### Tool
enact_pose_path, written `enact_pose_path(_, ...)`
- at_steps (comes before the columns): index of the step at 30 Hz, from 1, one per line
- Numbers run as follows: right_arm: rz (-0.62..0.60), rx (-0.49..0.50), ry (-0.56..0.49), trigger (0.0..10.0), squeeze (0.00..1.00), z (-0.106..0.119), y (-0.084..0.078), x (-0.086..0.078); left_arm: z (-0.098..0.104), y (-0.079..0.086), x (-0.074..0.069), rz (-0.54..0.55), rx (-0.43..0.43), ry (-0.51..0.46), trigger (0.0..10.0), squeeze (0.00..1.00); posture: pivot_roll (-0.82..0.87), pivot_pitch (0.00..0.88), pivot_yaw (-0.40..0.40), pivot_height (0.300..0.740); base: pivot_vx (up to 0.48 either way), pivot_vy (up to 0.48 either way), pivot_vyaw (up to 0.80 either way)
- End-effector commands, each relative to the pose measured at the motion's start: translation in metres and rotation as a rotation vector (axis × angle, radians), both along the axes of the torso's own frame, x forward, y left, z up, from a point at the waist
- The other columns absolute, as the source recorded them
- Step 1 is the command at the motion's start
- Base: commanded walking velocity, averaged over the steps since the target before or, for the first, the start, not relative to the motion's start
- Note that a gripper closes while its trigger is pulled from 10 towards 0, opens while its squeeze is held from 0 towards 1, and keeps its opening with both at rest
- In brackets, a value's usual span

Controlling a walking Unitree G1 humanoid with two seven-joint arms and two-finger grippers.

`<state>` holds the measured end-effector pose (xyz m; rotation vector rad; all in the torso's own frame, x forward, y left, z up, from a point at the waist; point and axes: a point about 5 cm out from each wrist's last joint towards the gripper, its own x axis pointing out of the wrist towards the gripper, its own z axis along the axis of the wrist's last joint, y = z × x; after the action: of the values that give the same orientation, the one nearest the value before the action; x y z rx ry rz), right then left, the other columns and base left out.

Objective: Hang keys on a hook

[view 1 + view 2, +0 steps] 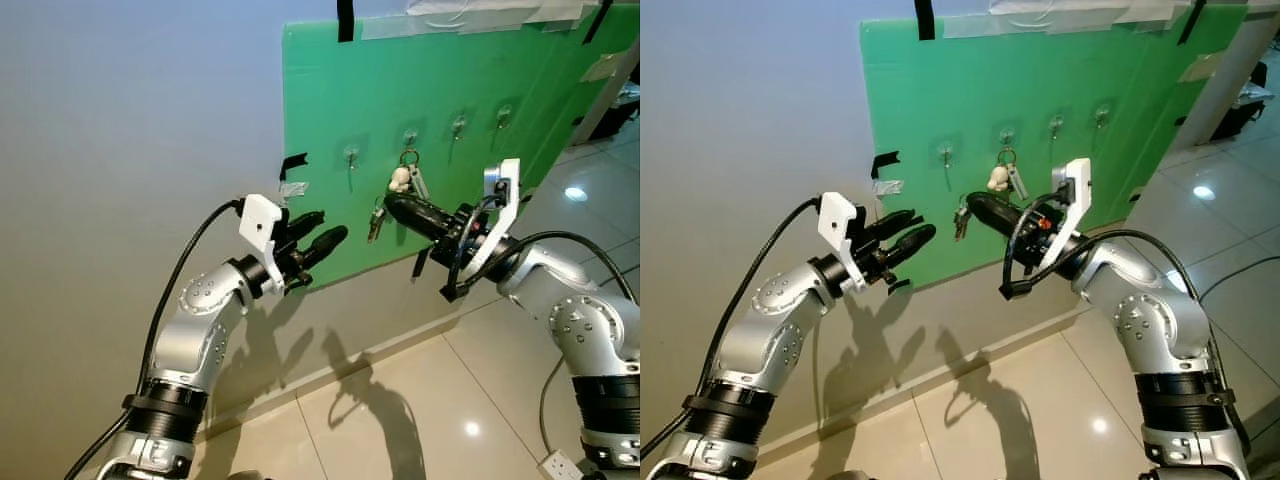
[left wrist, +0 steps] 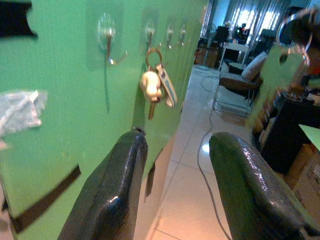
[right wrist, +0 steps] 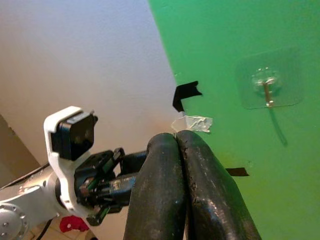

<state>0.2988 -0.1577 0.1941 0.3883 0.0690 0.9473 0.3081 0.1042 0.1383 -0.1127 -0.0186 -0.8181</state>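
The keys hang from the right gripper's fingertips: light, rigid, jangly, best pinched at the ring. Right gripper has its jaws together; left gripper jaws stand apart.

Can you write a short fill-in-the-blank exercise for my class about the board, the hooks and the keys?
1. The board taped to the wall is coloured ____.
2. Another bunch of keys hangs from the ____ hook from the left.
3. The board carries ____ clear hooks in a row.
4. The right gripper's fingers are ____.

Missing words: green; second; four; shut
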Motion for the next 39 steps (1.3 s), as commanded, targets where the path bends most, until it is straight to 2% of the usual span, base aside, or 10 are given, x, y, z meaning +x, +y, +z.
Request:
enact_pose_path(1,-0.014,-0.008,-0.031,0.0,0.0,0.01,-0.003,0.002,0.005,-0.004,-0.002,-0.021,-0.002,-0.017,10.0,0.0,-0.06,0.0,0.001,0.74,0.0,0.0,0.0)
enact_pose_path(7,-0.109,-0.034,-0.036,0.0,0.0,0.006,-0.006,0.013,0.002,-0.005,-0.006,-0.025,0.004,-0.003,10.0,0.0,-0.05,0.0,0.0,0.74,0.0,0.0,0.0)
enact_pose_path(12,-0.151,-0.014,-0.022,0.0,0.0,0.001,-0.002,0.018,-0.005,-0.008,-0.012,-0.028,0.014,0.015,10.0,0.0,-0.04,0.0,-0.002,0.74,0.0,0.0,0.0)
enact_pose_path(15,-0.211,0.012,0.001,0.0,0.0,-0.007,0.0,0.028,-0.012,-0.01,-0.016,0.037,0.032,0.002,10.0,0.0,-0.03,0.0,-0.004,0.74,0.0,0.0,0.0)
enact_pose_path(19,-0.292,-0.002,0.006,0.0,0.0,-0.018,0.0,0.041,-0.02,-0.009,-0.02,0.133,0.002,0.003,10.0,0.0,-0.02,0.0,-0.005,0.74,0.0,0.0,0.0)
enact_pose_path(23,-0.362,-0.013,0.021,0.0,0.0,-0.029,0.004,0.051,-0.025,-0.014,-0.029,0.168,-0.015,0.015,10.0,0.0,-0.01,0.0,-0.009,0.74,0.0,0.0,0.0)
enact_pose_path(34,-0.387,0.015,0.034,0.0,0.0,-0.036,0.011,0.067,-0.028,-0.009,-0.032,0.234,-0.003,0.018,10.0,0.0,0.01,0.0,-0.022,0.74,0.0,0.0,0.0)
enact_pose_path(39,-0.403,0.022,0.022,0.0,0.0,-0.031,0.013,0.073,-0.031,-0.006,-0.033,0.262,0.017,-0.001,10.0,0.0,0.01,0.0,-0.029,0.74,0.0,0.0,0.0)
